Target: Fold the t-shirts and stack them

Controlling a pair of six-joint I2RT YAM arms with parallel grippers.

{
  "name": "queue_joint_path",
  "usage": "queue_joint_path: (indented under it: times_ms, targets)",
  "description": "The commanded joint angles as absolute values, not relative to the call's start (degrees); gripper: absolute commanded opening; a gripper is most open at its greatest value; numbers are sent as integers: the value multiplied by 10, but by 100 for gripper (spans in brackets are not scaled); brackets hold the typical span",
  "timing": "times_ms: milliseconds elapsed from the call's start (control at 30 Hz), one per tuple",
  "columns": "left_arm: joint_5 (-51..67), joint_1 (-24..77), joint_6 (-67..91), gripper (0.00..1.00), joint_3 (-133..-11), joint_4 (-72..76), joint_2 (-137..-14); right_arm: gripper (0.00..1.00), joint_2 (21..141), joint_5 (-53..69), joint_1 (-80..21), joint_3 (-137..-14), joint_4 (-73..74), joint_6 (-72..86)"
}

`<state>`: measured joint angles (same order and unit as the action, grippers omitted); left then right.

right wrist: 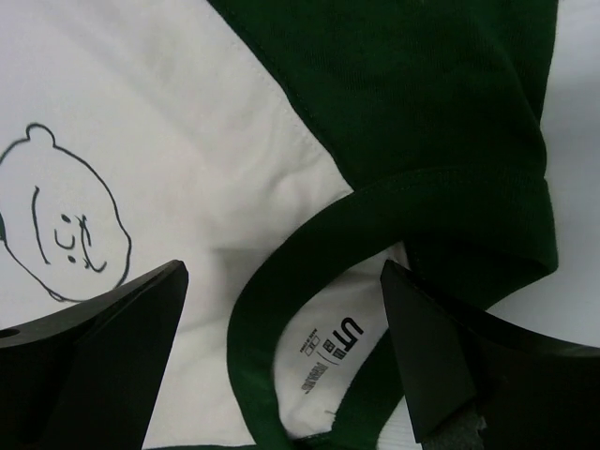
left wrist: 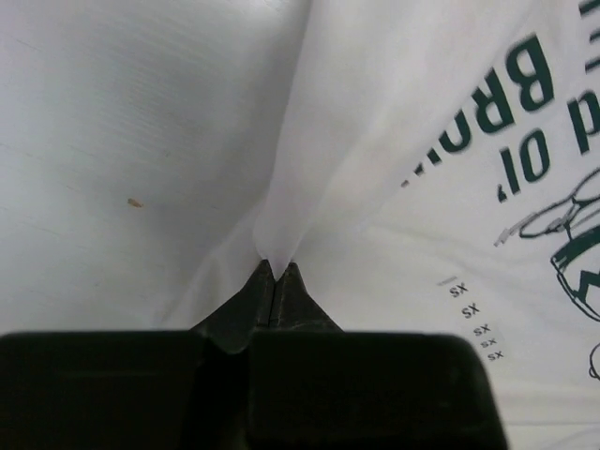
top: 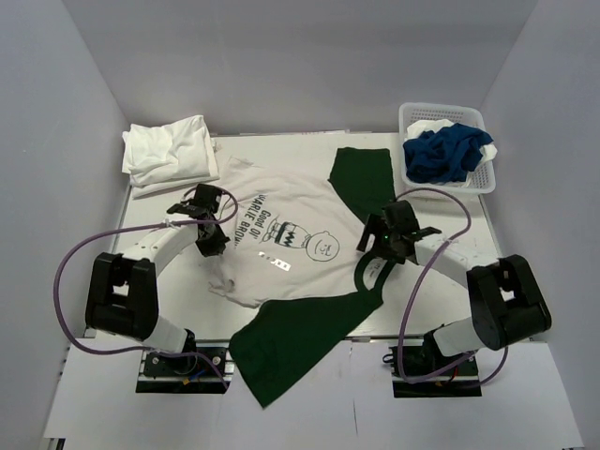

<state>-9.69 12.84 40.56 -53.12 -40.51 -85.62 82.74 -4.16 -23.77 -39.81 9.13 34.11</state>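
Observation:
A white t-shirt with a black cartoon figure, lettering and dark green sleeves and collar (top: pixel 281 239) lies spread on the table. My left gripper (top: pixel 212 234) is shut on a pinched fold of its white cloth (left wrist: pixel 281 225) at the shirt's left edge. My right gripper (top: pixel 380 246) is open just above the green collar (right wrist: pixel 281 309), one finger (right wrist: pixel 112 347) on each side of it; the neck label shows between them. Folded white t-shirts (top: pixel 169 155) are stacked at the far left. A royal blue t-shirt (top: pixel 445 155) lies in the basket.
A white mesh basket (top: pixel 486 178) stands at the far right corner. One green sleeve (top: pixel 281 347) hangs over the table's near edge between the arm bases. The other green sleeve (top: pixel 364 178) points toward the back. Grey walls enclose the table.

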Motion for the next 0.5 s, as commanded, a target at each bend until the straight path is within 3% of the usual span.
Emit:
queue_joint_path:
  times_ms: [0,300,400,467]
  targets:
    - [-125,131,417,0,-530,-413,-824,90,824,-91,-200,-365,151,342]
    - [-277,113,454,0,-600,-462,-804,90,856,-24,-124,-365,138,303]
    - [-311,107,455,3,-652,-494,-834,90,880,-39,-117,-383,149,279]
    - [-347,100,477,11,-679,-532,-863,90,884,-67,-117,-388,159,286]
